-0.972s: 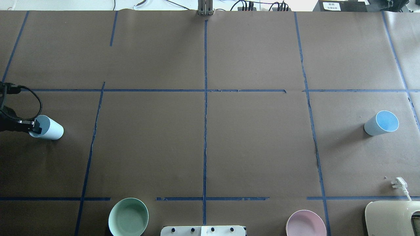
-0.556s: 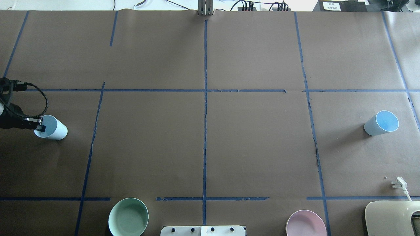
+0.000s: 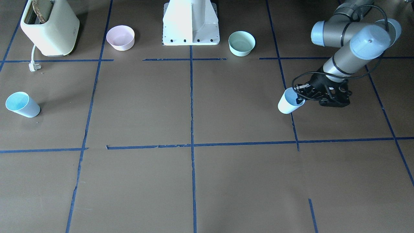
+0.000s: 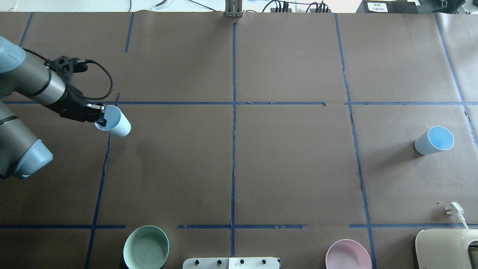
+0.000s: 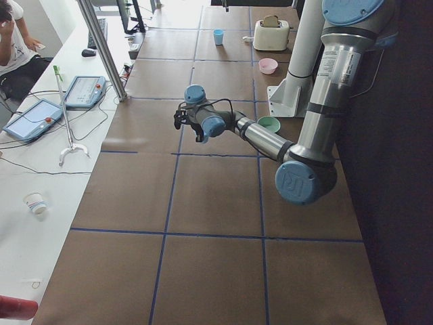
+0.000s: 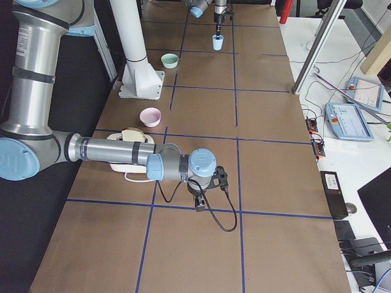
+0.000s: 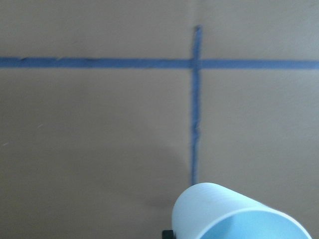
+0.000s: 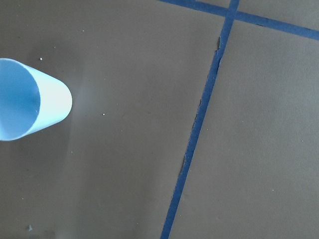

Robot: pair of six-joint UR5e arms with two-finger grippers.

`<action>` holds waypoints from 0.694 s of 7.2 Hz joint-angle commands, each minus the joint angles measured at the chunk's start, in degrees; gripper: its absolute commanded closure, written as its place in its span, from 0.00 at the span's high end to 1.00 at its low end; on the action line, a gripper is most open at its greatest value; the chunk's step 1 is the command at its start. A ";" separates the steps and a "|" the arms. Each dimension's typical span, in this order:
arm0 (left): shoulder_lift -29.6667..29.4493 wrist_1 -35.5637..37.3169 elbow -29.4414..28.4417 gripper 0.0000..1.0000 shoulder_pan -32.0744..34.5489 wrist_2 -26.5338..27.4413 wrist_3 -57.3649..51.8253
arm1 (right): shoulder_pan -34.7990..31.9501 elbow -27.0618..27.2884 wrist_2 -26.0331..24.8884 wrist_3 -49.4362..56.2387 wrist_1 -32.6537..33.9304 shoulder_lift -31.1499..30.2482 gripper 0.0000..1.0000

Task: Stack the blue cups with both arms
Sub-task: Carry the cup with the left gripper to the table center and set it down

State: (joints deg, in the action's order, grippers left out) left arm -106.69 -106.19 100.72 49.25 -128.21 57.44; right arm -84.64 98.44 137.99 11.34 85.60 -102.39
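Note:
My left gripper (image 4: 100, 117) is shut on the rim of one blue cup (image 4: 113, 122) and holds it tilted above the table, near a tape crossing at the left. It also shows in the front-facing view (image 3: 288, 103) and at the bottom of the left wrist view (image 7: 234, 214). The other blue cup (image 4: 433, 140) stands on the table at the far right, and at the left edge of the right wrist view (image 8: 30, 104). My right gripper (image 6: 198, 200) shows in the exterior right view and at the top edge of the exterior left view, low over the table. I cannot tell whether it is open or shut.
A pale green bowl (image 4: 146, 247) and a pink bowl (image 4: 348, 256) stand on either side of the white pedestal base (image 3: 190, 22). A cream toaster (image 4: 446, 248) with its loose plug (image 4: 453, 209) sits near the right corner. Blue tape lines grid the brown table.
My left arm has lifted its blue cup off the table and carried it right and farther from the robot. The other cup has not moved.

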 commanded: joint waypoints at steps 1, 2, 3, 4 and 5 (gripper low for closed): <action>-13.74 5.56 -4.09 0.00 -10.26 8.96 12.11 | 0.00 0.00 0.00 -0.17 0.00 0.00 1.00; -22.16 5.47 -11.87 0.00 -13.62 13.38 17.31 | 0.00 0.00 0.00 -0.26 0.00 0.00 1.00; -28.51 5.30 -18.12 0.00 -16.36 16.21 19.71 | 0.00 0.00 0.00 -0.35 0.00 0.00 1.00; -30.31 4.86 -19.84 0.00 -17.60 17.54 20.34 | 0.00 0.00 0.00 -0.44 0.00 0.00 1.00; -31.98 5.29 -19.86 0.00 -17.61 17.55 20.61 | 0.00 0.00 0.00 -0.44 0.00 0.00 1.00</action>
State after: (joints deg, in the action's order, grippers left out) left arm -135.79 -101.09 82.40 32.54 -111.64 77.10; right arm -84.64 98.44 137.99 10.94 85.60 -102.39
